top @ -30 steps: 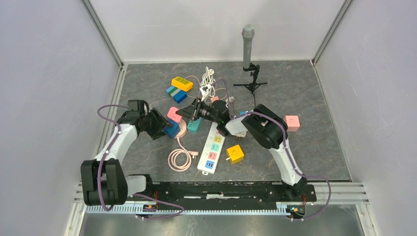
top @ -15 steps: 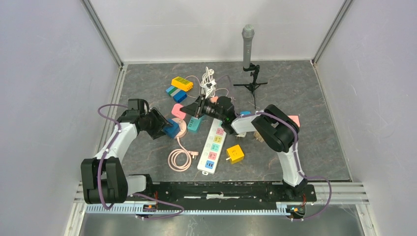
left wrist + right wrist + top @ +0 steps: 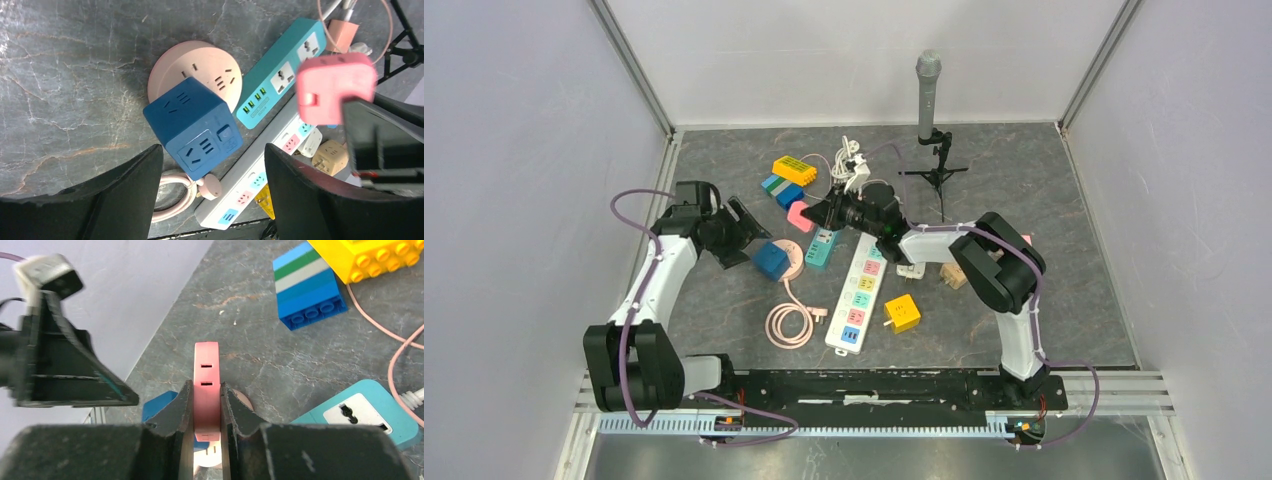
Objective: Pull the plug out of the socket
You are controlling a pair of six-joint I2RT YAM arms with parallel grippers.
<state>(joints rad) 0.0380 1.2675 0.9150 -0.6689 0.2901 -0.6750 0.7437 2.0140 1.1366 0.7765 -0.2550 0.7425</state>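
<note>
My right gripper (image 3: 812, 214) is shut on a flat pink plug (image 3: 799, 216) and holds it in the air, clear of the round pink socket (image 3: 793, 262). In the right wrist view the plug (image 3: 207, 365) stands edge-on between my fingers (image 3: 176, 412), with the socket (image 3: 243, 401) below. A blue cube socket (image 3: 771, 260) rests on the round socket's left side. My left gripper (image 3: 740, 232) is open and empty, to the left of the cube. In the left wrist view the cube (image 3: 192, 132), the round socket (image 3: 200, 70) and the held plug (image 3: 334, 87) all show.
A white power strip (image 3: 856, 295), a teal strip (image 3: 822, 248), a yellow cube plug (image 3: 902, 313) and a coiled pink cable (image 3: 790, 323) lie near the sockets. Toy bricks (image 3: 793, 170) and tangled cords lie behind. A microphone on a stand (image 3: 927, 95) is at the back.
My right gripper has carried the pink plug up and back, away from the round socket. My left gripper has drawn up, away from the blue cube.
</note>
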